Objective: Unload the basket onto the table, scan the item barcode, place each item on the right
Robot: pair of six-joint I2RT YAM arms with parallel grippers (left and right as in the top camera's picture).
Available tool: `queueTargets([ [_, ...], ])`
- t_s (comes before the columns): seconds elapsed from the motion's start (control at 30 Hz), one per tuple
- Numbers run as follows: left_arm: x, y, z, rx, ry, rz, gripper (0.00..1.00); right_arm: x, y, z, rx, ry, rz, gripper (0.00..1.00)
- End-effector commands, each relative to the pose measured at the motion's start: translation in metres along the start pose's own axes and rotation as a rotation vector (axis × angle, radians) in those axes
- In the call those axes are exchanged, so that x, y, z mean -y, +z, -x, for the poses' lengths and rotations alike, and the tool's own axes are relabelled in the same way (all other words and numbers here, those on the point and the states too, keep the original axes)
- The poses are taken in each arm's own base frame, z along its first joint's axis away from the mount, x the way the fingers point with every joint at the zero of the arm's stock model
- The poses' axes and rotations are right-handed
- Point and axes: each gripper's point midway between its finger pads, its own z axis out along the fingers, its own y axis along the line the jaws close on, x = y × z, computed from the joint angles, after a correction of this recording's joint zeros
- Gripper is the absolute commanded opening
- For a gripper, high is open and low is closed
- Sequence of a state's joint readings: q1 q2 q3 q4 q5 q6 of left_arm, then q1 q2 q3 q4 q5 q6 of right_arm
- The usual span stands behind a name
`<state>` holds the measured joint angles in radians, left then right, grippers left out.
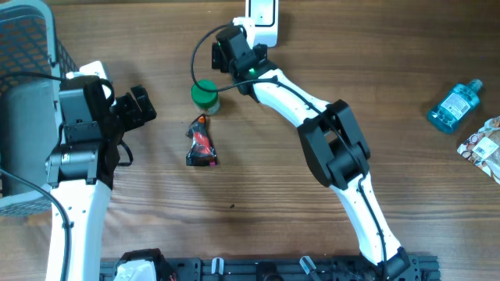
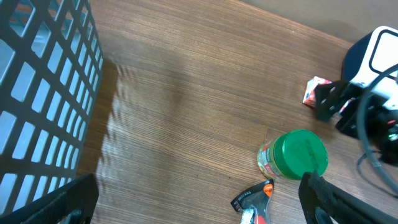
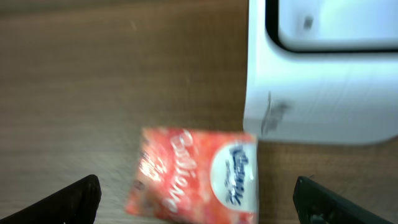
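A red and white tissue pack lies flat on the wooden table, its right edge next to the white scanner. My right gripper hangs over it, open, one dark finger on each side, neither touching it. In the overhead view the right gripper covers the pack, just left of the scanner. My left gripper is open and holds nothing, left of a green-lidded jar and a black and red packet. The left wrist view shows the pack too.
A grey mesh basket stands at the far left. A blue bottle and a patterned snack packet lie at the right edge. The jar and black packet sit to the right of the left gripper.
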<state>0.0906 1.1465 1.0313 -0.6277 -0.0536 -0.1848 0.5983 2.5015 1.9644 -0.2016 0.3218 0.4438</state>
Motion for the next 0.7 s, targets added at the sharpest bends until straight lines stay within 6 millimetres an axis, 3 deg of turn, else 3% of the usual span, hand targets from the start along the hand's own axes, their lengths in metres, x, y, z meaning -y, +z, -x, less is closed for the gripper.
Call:
queueTargets([
  [0.0,0.003,-0.002,0.003,0.007,-0.004,-0.013,1.0,0.007,0.019,-0.026,-0.048,-0.006,-0.017,1.0],
  [0.2,0.003,-0.002,0.003,0.007,-0.004,-0.013,1.0,0.005,0.034,-0.051,-0.087,-0.01,0.004,1.0],
  [0.33,0.003,-0.002,0.003,0.007,-0.004,-0.013,1.0,0.005,0.036,-0.053,-0.088,-0.012,0.002,0.95],
  [0.43,0.003,-0.002,0.003,0.007,-0.004,-0.013,1.0,0.004,0.036,-0.051,-0.08,-0.011,0.007,0.62],
  [0.57,0.003,-0.002,0.003,0.007,-0.004,-0.013,1.0,0.006,0.036,-0.051,-0.076,-0.011,-0.003,0.34],
  [0.67,0.003,-0.002,0.003,0.007,-0.004,-0.013,1.0,0.012,0.036,-0.049,-0.065,-0.017,-0.037,0.23],
])
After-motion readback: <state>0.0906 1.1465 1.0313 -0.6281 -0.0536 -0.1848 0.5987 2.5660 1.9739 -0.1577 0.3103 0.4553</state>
